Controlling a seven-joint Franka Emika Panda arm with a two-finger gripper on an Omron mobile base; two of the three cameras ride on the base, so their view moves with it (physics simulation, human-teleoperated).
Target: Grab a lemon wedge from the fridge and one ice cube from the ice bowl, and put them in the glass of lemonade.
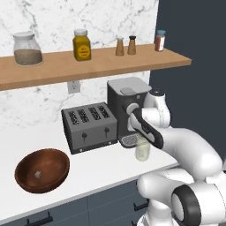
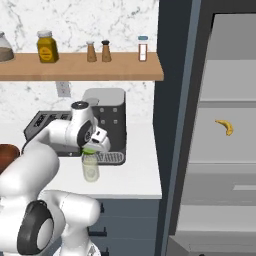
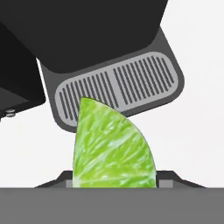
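**Wedge held over the glass by the coffee machine**

At the far left of the counter (image 1: 88, 170) sits the bowl (image 1: 42, 170), with one ice cube (image 1: 38, 175) lying on its floor. To its right stands the toaster (image 1: 89, 126), and just beside that the coffee machine (image 1: 128, 106). Above them a wooden shelf (image 1: 88, 65) carries jars and shakers.

The glass (image 2: 90, 167) stands on the counter just in front of the coffee machine's drip tray (image 3: 118, 89), holding pale yellowish liquid. The gripper (image 2: 89, 148) hangs right above the glass, pointing down. It pinches the wedge (image 3: 113, 146) between its fingers; in the hand view the green slice rises from between the tips, point up, with the grated tray behind it. In the right base view a sliver of green shows at the glass's rim, under the hand; whether the wedge touches the glass I cannot tell.

Farthest right, the fridge (image 2: 220, 130) stands open, its pale shelves in view, with a yellow curved piece (image 2: 225, 126) lying on one of them.
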